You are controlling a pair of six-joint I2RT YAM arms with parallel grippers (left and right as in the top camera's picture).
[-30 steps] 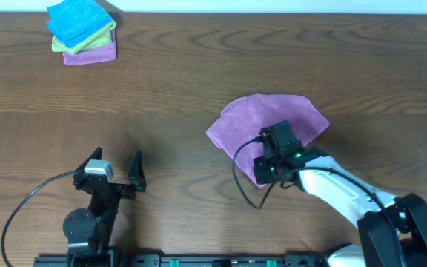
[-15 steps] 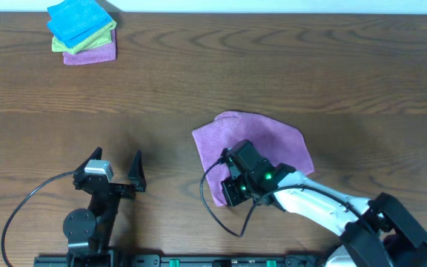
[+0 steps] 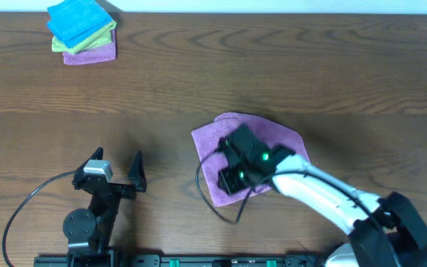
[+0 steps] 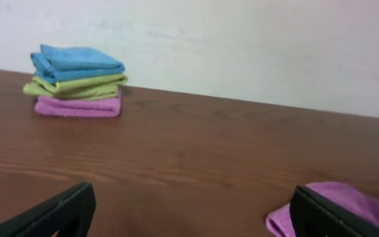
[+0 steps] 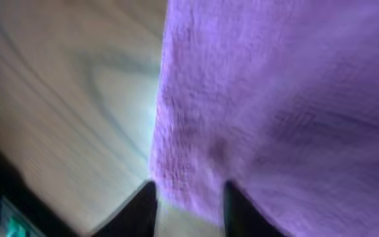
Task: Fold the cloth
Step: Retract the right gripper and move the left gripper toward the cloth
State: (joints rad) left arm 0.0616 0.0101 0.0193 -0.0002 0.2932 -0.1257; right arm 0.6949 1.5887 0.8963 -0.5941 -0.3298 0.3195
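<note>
While lying folded on table (image 3: 199, 67), lilac microfibre cloth (image 3: 206, 152), right tool (image 5: 191, 207) narrowly parted over its edge, left tool (image 3: 117, 156) wide, empty, well apart, three-cloth stack (image 3: 84, 33) far left.

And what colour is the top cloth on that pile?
The top cloth is bright blue; left wrist view shows it best.

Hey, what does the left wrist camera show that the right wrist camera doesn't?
Only the left wrist view: the stack of folded cloths near the pale wall, and the left gripper, open and empty. Only the right wrist view: the right gripper, its fingers apart at the edge of the lilac cloth, seen close up. Both: the lilac cloth and the wooden table.
</note>
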